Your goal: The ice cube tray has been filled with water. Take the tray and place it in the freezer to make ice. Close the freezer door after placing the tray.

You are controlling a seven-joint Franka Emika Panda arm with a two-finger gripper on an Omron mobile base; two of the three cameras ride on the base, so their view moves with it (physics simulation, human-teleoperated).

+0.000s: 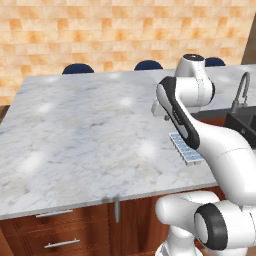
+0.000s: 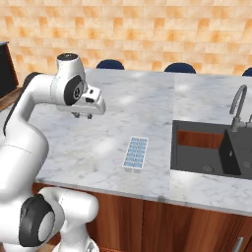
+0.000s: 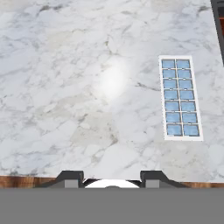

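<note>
Hovering above the marble counter [image 2: 147, 108], the gripper [image 2: 83, 116] holds nothing; its fingers [image 3: 72, 178] look spread apart, though only the tips show. The ice cube tray [image 2: 135, 153] lies flat near the counter's front edge, between gripper and sink [image 2: 197, 152]. Reaching is the step in hand; next comes shifting sideways over the tray and descending.

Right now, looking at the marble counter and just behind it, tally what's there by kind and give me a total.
White ice cube tray with pale blue water cells: 1
Black sink basin: 1
Grey curved faucet: 1
Dark blue stool tops behind the counter: 3
Total: 6
</note>
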